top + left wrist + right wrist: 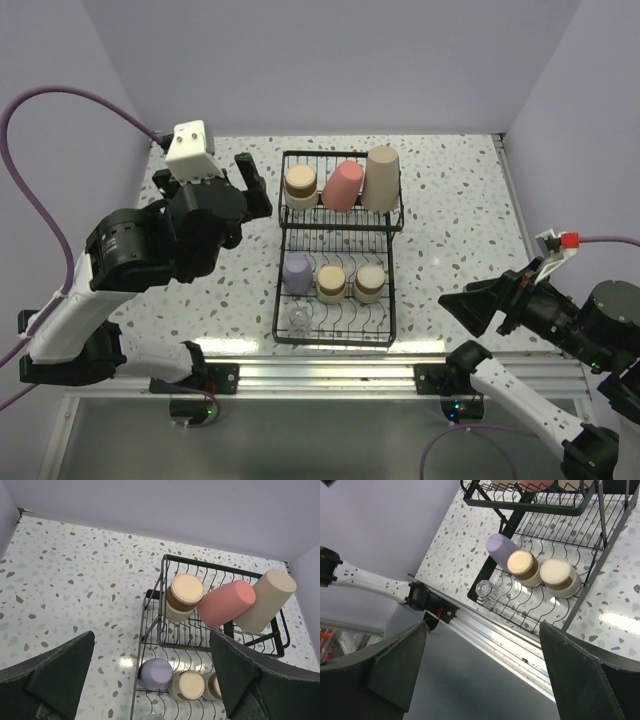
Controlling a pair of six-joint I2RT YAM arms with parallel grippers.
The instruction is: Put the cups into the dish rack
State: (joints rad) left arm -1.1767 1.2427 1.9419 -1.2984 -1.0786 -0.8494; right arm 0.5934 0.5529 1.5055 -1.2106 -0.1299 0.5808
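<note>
The black wire dish rack (277, 300) stands mid-table. Its raised basket holds a tan-brown cup (300, 185), the pink cup (343, 186) and the tall beige cup (381, 178), the last two leaning. The lower tines hold the lavender cup (297, 272), two tan-brown cups (331, 282) (369, 281) and the tiny clear glass (298, 319). My left gripper (255, 187) is open and empty, above the table left of the rack; its wrist view looks down on the lavender cup (156, 672). My right gripper (475, 305) is open and empty, right of the rack near the front edge.
An aluminium rail (330, 372) runs along the table's front edge, with a drop beyond it. Lilac walls close in the back and both sides. The left arm's base (425, 600) shows in the right wrist view. Speckled tabletop (450, 200) lies around the rack.
</note>
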